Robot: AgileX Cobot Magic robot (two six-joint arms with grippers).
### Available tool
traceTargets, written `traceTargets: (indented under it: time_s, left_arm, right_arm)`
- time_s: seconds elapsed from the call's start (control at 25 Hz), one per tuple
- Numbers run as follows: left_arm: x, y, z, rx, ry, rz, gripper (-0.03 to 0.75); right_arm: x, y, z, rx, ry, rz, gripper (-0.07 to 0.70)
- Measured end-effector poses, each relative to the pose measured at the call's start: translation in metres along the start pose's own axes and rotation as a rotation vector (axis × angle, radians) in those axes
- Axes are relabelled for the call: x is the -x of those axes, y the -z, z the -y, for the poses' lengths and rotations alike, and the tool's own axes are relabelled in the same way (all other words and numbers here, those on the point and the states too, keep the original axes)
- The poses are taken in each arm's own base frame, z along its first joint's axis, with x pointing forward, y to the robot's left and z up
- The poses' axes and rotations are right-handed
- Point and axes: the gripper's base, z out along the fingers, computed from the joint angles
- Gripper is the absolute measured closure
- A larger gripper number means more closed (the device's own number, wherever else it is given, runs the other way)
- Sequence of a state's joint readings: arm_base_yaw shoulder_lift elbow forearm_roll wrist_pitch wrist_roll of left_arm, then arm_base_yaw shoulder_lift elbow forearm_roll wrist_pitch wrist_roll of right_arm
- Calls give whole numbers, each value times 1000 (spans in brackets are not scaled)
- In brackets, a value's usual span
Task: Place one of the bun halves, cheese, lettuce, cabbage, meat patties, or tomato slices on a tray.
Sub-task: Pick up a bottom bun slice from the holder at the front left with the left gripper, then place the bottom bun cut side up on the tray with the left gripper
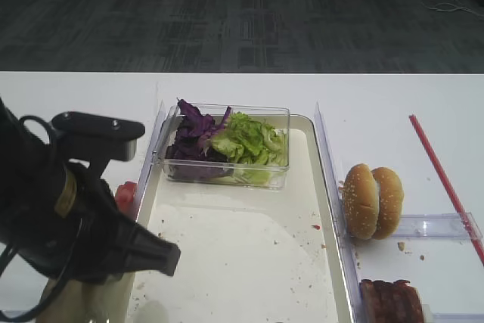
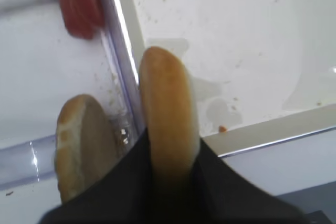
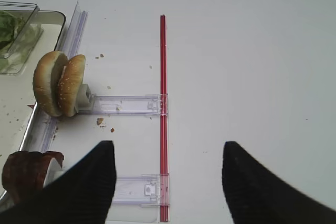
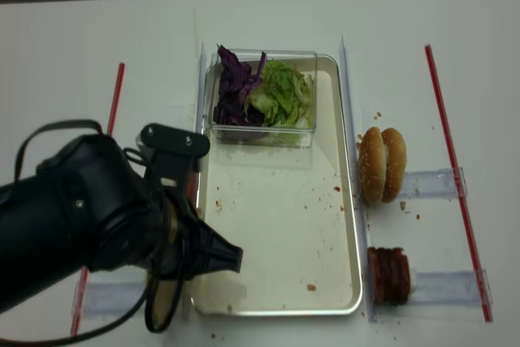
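Note:
My left gripper [image 2: 170, 137] is shut on a bun half [image 2: 165, 93] that stands on edge over the left rim of the cream tray [image 2: 236, 35]. A second bun half [image 2: 79, 140] stands just left of it in a clear rack. Red tomato slices [image 2: 79, 3] sit in another rack behind that one. In the high view my left gripper hides most of the bun. Lettuce [image 1: 253, 141] and purple cabbage [image 1: 193, 130] share a clear box at the back of the tray [image 1: 242, 240]. Meat patties [image 1: 389, 300] stand to its right. My right gripper [image 3: 168, 145] hangs open over bare table. Cheese is out of view.
Two sesame buns [image 1: 372, 202] stand on edge in a clear rack [image 1: 439, 225] right of the tray. A red strip [image 1: 442, 175] runs along the table's right side, with another one [image 4: 114, 107] on the left. Crumbs dot the tray floor.

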State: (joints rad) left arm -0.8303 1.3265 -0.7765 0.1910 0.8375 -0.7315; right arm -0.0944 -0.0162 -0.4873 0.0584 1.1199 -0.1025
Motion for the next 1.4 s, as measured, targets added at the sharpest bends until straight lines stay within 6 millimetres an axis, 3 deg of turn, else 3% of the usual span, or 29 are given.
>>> traceTargets:
  time_s: [0.28,0.6,1.04,1.4]
  left_arm:
    - [24,35,4,16,-15,93,600]
    - [26,36,-2,47,-14,76,601]
    - [43,32,-68,169,73,-9,603]
    - [48,32,-109,160,153,-48,608]
  right_arm:
    - [0,0,0,0,0,0,150]
    - [0,0,0,0,0,0,150]
    - [0,0,0,0,0,0,150]
    - [0,0,0,0,1,0,150]
